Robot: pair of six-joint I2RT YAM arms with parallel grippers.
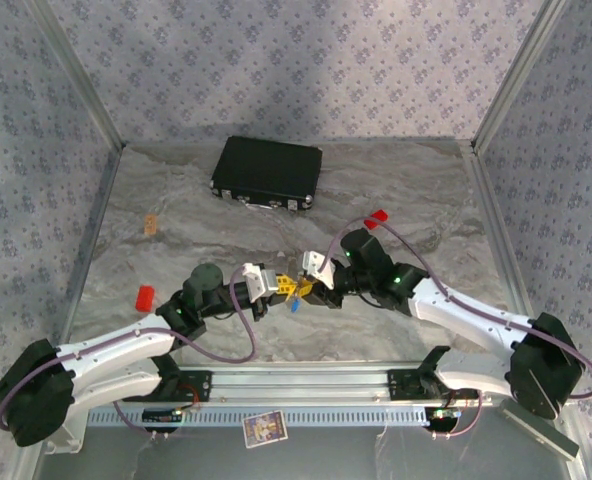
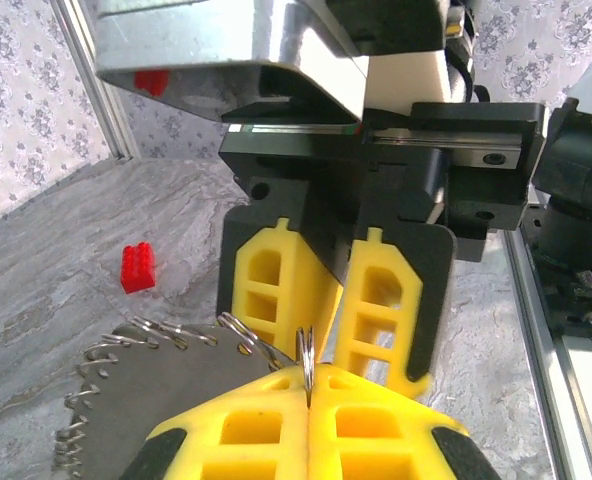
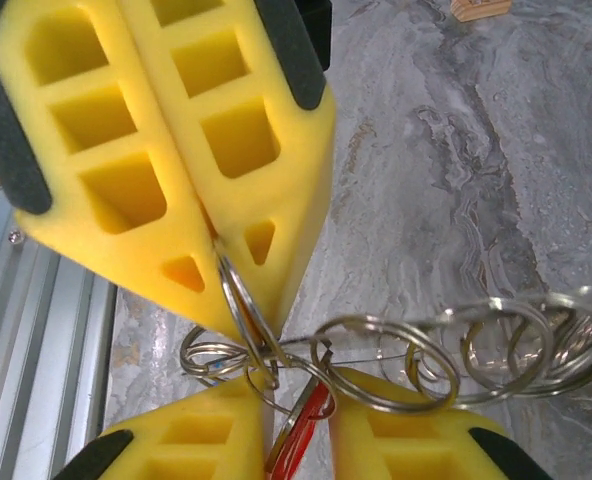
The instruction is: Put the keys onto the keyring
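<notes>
while the left gripper (image 2: 308, 390) pins the keyring (image 2: 306, 352), the right gripper (image 3: 298, 410) meets it tip to tip with the red key (image 3: 301, 425).
the left's fingers are clenched flat on the keyring, which pokes out past their tips, likely so its coil faces the right gripper and is steady for threading. the right's fingers stand a narrow gap apart with the red key in that gap, just beneath the keyring; whether they truly pinch it i cannot tell. a chain of rings (image 3: 476, 350) trails off to one side of the right fingers, joined near the keyring. a blue key (image 1: 293, 305) hangs just below both tips.
</notes>
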